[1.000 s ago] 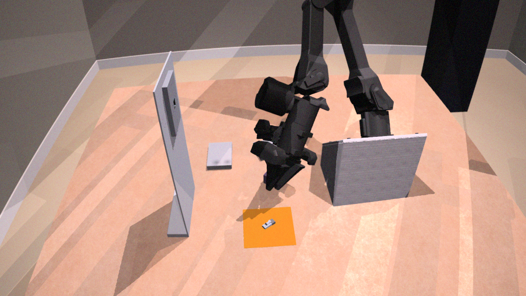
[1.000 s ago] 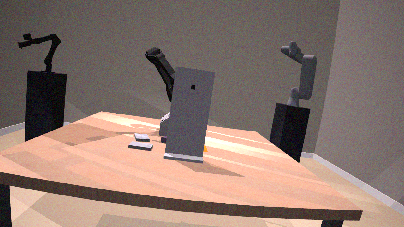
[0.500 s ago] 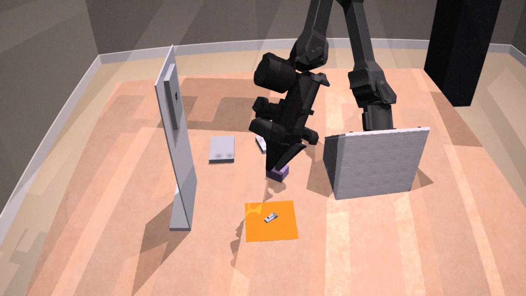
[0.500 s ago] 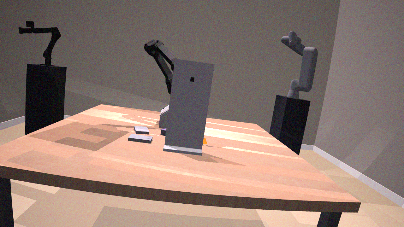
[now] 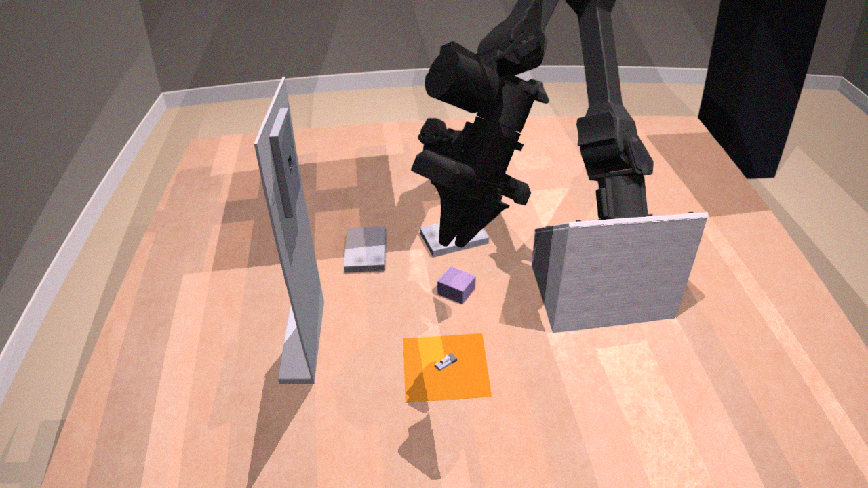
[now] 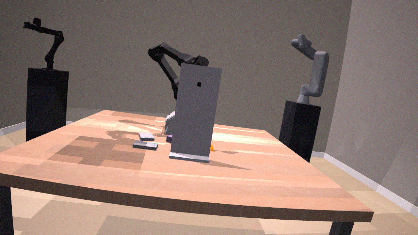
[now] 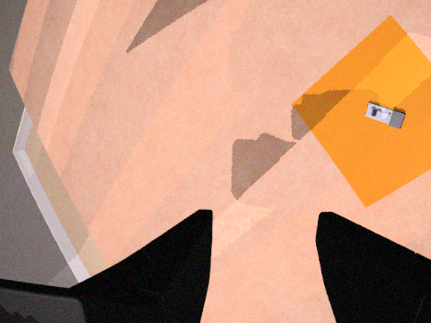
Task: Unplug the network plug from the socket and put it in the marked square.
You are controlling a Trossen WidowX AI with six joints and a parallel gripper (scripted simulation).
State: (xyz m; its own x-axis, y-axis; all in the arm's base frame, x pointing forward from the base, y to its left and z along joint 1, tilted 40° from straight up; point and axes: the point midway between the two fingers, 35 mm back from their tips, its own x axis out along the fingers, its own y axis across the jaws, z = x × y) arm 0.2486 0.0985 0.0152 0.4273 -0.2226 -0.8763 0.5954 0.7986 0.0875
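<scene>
The small grey and white plug (image 5: 445, 362) (image 7: 385, 115) lies on the table inside the orange marked square (image 5: 467, 385) (image 7: 359, 179), with orange showing all around it. My gripper (image 5: 454, 244) (image 7: 265, 225) is open and empty, high above the table behind the square in the top view, and touches nothing. It is hidden behind the panel in the exterior view. The upright grey panel (image 5: 306, 291) (image 6: 192, 117) stands on the left in the top view. Its socket (image 5: 289, 161) is a dark opening with no plug in it.
A purple block (image 5: 456, 285) lies behind the square. Two flat grey slabs (image 5: 364, 249) (image 5: 434, 239) lie farther back. A large slanted grey box (image 5: 624, 272) stands right of the square. The lower part of my arm (image 5: 609, 145) stands behind that box.
</scene>
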